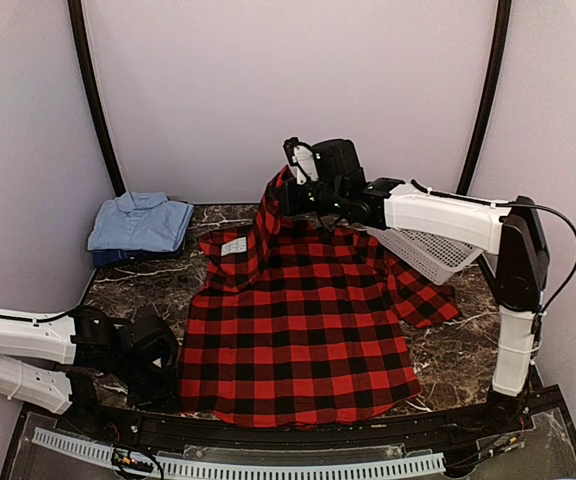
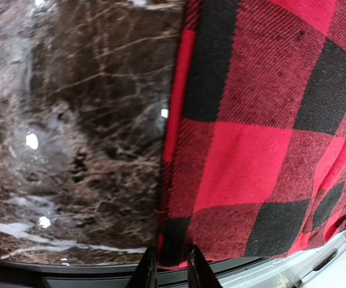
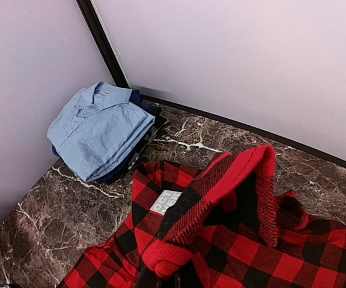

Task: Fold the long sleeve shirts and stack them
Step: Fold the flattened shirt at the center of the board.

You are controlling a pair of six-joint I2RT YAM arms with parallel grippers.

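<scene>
Right, at right gripper (image 1: 293, 193) (image 3: 161, 279): clenched on a bunched fold of the flannel shirt (image 1: 298, 330) (image 3: 251, 252), red cloth wadded at the tips in the right wrist view. Holding that fold up off the table (image 1: 138, 285) (image 3: 59, 222), with a peaked ridge of red-and-black check running from the grip down into the far left part of the shirt. Just left of the ridge, on the cloth, a small white label (image 1: 234, 245) (image 3: 166, 202), face up.

At left gripper (image 1: 158, 352) (image 2: 170, 277): fingers (image 2: 144, 273) close together with a narrow gap, low over the near left corner of the flannel (image 2: 251, 150), right by the near table edge. Gripping the hem or only poised over it, cannot tell. Dark veined marble (image 2: 83, 150) bare to the left of the hem edge in that wrist view.

Outward: rest of the flannel spread flat across the middle of the table, hem toward the near edge, one sleeve out to the right, passing under the right arm. Beyond that sleeve, at the far right, a white mesh basket (image 1: 428, 250), tilted and partly hidden behind the arm.

Far left corner: light blue shirt (image 1: 140, 220) (image 3: 101, 129), folded, collar toward the far wall, stacked on the darker blue shirt (image 1: 118, 258) (image 3: 142, 102), only edges of the lower one showing. Stack near the flannel's far left part but apart, with a strip of marble between.
</scene>
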